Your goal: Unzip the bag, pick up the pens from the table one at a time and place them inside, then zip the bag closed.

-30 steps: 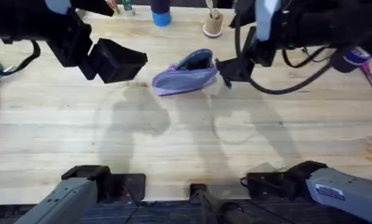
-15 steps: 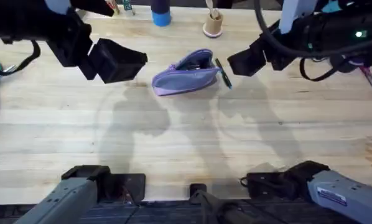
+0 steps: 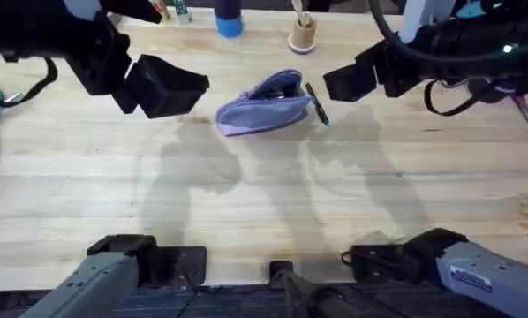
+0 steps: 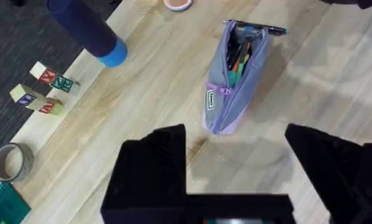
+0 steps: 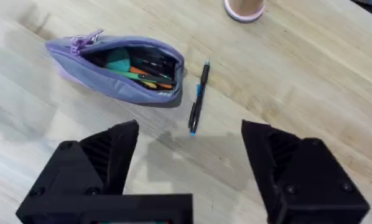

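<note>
My right gripper, jaws spread and empty, hovers just beside the black pen lying along the unzipped bag's end on the table (my left gripper, also open, waits farther off).

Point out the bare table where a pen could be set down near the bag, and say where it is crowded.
Free: the broad stretch of table between the bag and the arm bases. Crowded: the far edge behind the bag, with a blue cylinder and a small wooden cup of sticks, and the bag's right end, where the black pen lies by the right gripper.
</note>
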Robot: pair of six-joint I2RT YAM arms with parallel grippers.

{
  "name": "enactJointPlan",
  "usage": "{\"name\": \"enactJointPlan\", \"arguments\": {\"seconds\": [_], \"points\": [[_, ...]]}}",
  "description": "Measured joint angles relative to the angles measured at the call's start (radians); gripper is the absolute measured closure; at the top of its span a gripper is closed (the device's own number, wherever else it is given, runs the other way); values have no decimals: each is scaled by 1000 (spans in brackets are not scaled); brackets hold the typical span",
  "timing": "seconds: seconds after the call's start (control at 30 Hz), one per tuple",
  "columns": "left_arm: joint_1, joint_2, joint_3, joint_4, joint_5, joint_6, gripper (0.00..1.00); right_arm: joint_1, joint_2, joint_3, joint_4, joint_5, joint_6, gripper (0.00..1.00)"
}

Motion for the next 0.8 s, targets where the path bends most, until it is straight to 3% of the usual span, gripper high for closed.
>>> {"name": "enactJointPlan", "arguments": {"seconds": [0.23, 0.8], "points": [[0, 0, 0, 0, 0, 0, 7, -4, 26, 0, 1, 7, 1, 5], [0, 0, 0, 0, 0, 0, 8, -59, 286, -2, 18, 7, 24, 5]]}}
